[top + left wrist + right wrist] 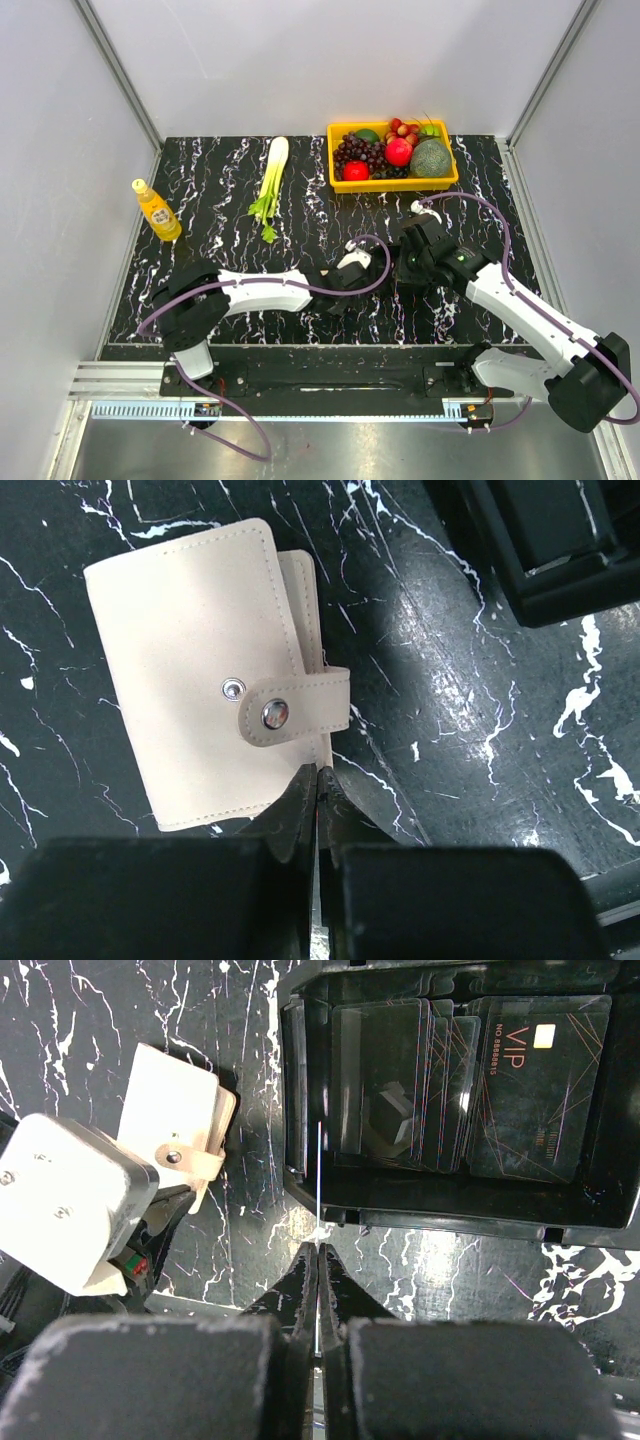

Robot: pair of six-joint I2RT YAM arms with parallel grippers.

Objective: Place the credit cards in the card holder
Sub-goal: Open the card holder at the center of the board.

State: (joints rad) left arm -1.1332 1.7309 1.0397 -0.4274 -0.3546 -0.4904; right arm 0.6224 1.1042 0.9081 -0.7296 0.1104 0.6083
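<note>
The card holder [200, 680] lies folded on the table [480, 730], its clasp tab unsnapped. The left tool [318, 780] is pinched shut, its tips touching the holder's edge from 5 o'clock. The right tool [318, 1255], equally narrow, sits at 7 o'clock of a black tray [297, 1110] holding the credit cards [530, 1090]. The holder lies at the tray's 9 o'clock.
</note>
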